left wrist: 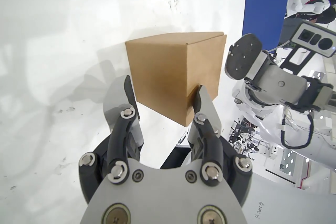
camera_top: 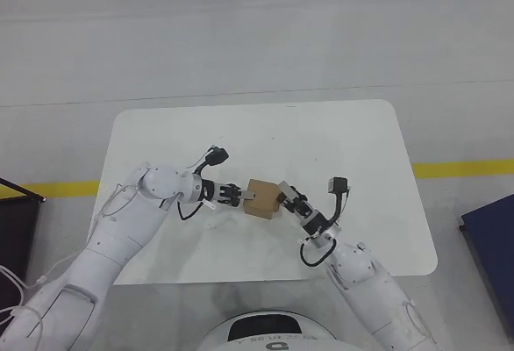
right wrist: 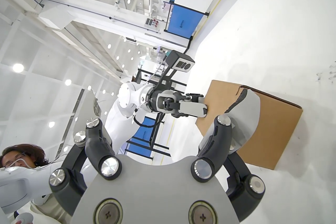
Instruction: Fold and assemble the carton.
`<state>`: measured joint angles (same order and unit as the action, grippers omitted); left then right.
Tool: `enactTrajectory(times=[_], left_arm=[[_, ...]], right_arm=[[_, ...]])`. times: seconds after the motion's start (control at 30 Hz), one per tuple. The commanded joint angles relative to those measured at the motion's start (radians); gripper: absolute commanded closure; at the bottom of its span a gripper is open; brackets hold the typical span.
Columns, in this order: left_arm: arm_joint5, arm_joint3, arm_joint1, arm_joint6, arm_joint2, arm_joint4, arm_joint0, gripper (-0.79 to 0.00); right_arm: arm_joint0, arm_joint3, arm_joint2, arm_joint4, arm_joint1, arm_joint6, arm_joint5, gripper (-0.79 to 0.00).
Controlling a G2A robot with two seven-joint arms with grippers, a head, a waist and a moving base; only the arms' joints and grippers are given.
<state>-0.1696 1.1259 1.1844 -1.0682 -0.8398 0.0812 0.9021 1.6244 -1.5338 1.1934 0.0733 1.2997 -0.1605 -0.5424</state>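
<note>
**A:** Where is the carton now?

**B:** The carton (camera_top: 260, 200) is in the middle of the top view, over the centre of the table (camera_top: 353, 140). It already has the shape of a brown box, and it lies exactly between my two grippers.

**A:** Which one has it?

**B:** My left gripper (left wrist: 164, 93). It comes in from the left of the frame. Its two fingers stand on both sides of one corner of the carton and both touch the cardboard, so I judge that it holds the carton. I cannot tell whether the carton rests on the table or is a little lifted.

**A:** And the other?

**B:** My right gripper (camera_top: 285, 199) is on the opposite side, at the right of the carton. It is spread wide and holds nothing. One finger (right wrist: 245, 107) lies over the near face, and the other is well apart from it.

**A:** So what does the next move turn on?

**B:** I think it turns on the side facing the right gripper. A flap edge (left wrist: 223, 36) there shows a thin seam and is not quite flush. The right gripper is just beside it, so the push should go from right toward left, against my left grip.
</note>
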Motion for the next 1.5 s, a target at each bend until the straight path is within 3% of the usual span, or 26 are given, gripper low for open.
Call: enactTrajectory(times=[0.0, 0.13, 1.33, 1.37, 1.4, 1.47], left_arm=[[0.003, 0.000, 0.001, 0.000, 0.001, -0.001, 0.000, -0.397], [0.005, 0.001, 0.002, 0.001, 0.003, -0.007, 0.000, -0.360], [-0.004, -0.018, 0.010, -0.010, 0.007, -0.011, -0.018, -0.369], [-0.006, -0.020, 0.009, -0.011, 0.005, -0.012, -0.019, -0.379], [-0.008, -0.020, 0.009, -0.012, 0.003, -0.018, -0.019, -0.443], [-0.015, -0.022, 0.009, -0.013, -0.003, -0.031, -0.018, -0.671]], right_arm=[[-0.005, 0.006, -0.003, 0.012, 0.000, 0.004, 0.009, -0.785], [-0.012, 0.013, -0.008, 0.032, 0.002, 0.017, 0.024, -0.785], [-0.069, 0.040, -0.057, 0.023, 0.007, -0.036, 0.096, -0.785], [-0.069, 0.035, -0.057, 0.025, 0.007, -0.033, 0.094, -0.785], [-0.067, 0.029, -0.056, 0.029, 0.007, -0.030, 0.092, -0.785], [-0.062, 0.016, -0.054, 0.038, 0.006, -0.026, 0.092, -0.785]])
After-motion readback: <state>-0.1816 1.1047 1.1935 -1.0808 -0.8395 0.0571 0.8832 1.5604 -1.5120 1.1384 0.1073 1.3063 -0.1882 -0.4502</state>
